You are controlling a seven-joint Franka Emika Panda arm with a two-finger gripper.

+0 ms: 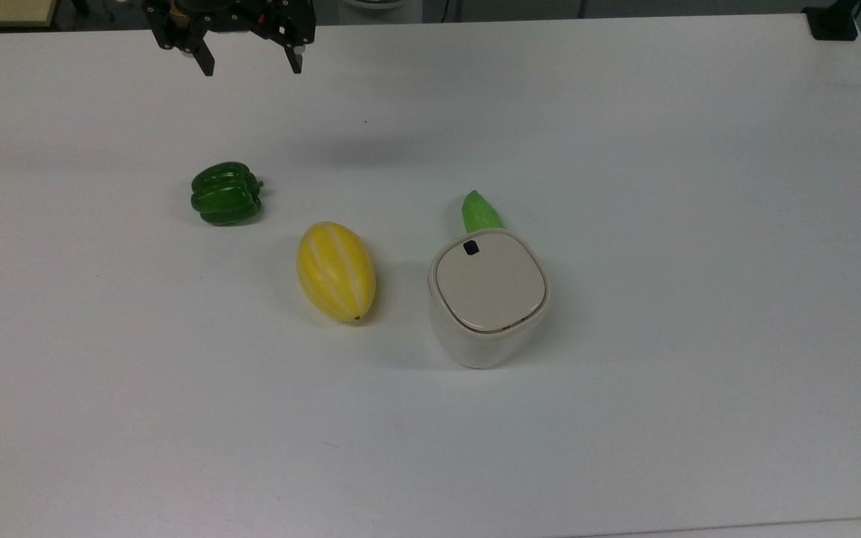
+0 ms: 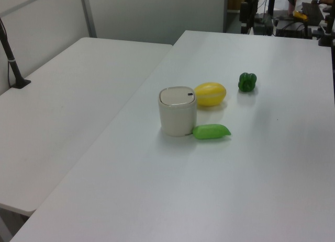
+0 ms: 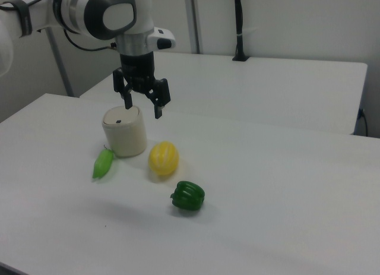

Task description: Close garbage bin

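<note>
The garbage bin point(image 1: 487, 329) is a small cream-white tub standing upright on the white table, a little right of centre in the top view. Its beige lid point(image 1: 490, 282) lies flat on the rim, with a small black latch point(image 1: 470, 248) at the far edge. The bin also appears in the left view point(image 2: 178, 116) and the right view point(image 3: 124, 135). My gripper point(image 1: 252, 69) hangs open and empty high over the top view's upper left, far from the bin. In the right view the gripper point(image 3: 143, 110) hovers above the table with its fingers spread.
A yellow melon point(image 1: 335, 270) lies just to the top view's left of the bin. A green pepper point(image 1: 225, 193) sits further left. A light green pod point(image 1: 480, 211) lies against the bin's far side. Bare white table point(image 1: 699, 224) stretches to the top view's right.
</note>
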